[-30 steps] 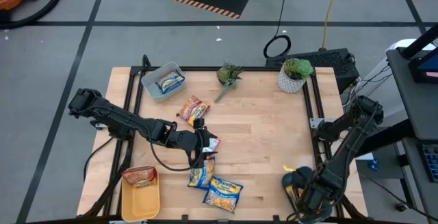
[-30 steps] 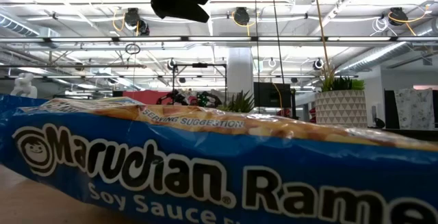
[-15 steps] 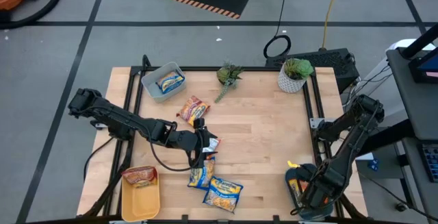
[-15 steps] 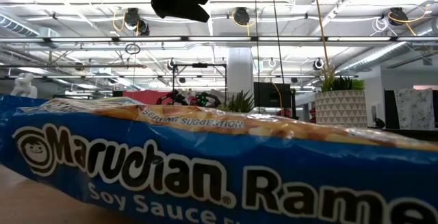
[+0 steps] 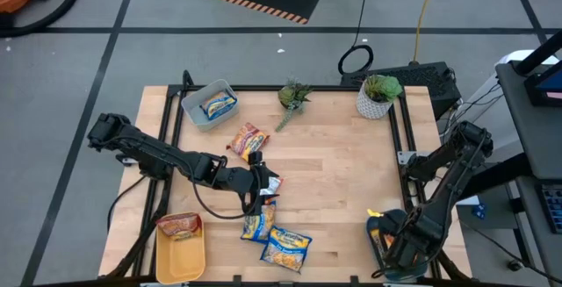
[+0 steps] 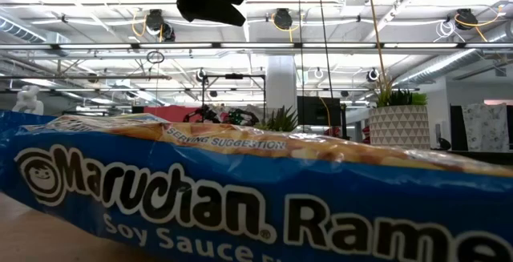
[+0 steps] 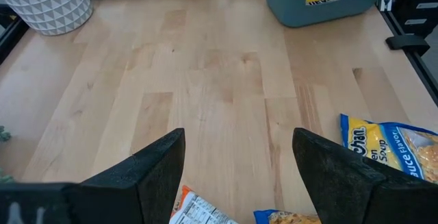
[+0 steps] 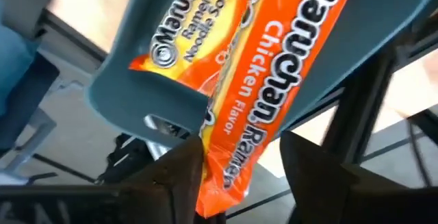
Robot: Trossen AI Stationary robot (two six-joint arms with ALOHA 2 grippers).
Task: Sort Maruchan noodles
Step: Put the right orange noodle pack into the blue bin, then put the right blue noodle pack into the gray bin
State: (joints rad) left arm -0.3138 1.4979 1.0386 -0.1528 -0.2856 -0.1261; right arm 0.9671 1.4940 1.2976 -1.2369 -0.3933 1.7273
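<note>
Right gripper now a bit further toward the table's front right corner than a second ago, low over the teal bin. Fingers apart, on each side of the orange Chicken Flavor packet lying in that bin. Packet more inside the bin than a second ago, with only a small yellow corner sticking out.

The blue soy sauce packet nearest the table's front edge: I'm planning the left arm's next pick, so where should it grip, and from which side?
Probably from straight above. The blue packet lies flat and tilted on the table, its right end clear of the neighbouring packet. Pinch across its narrow width near that free end with the left end effector, now open.
</note>
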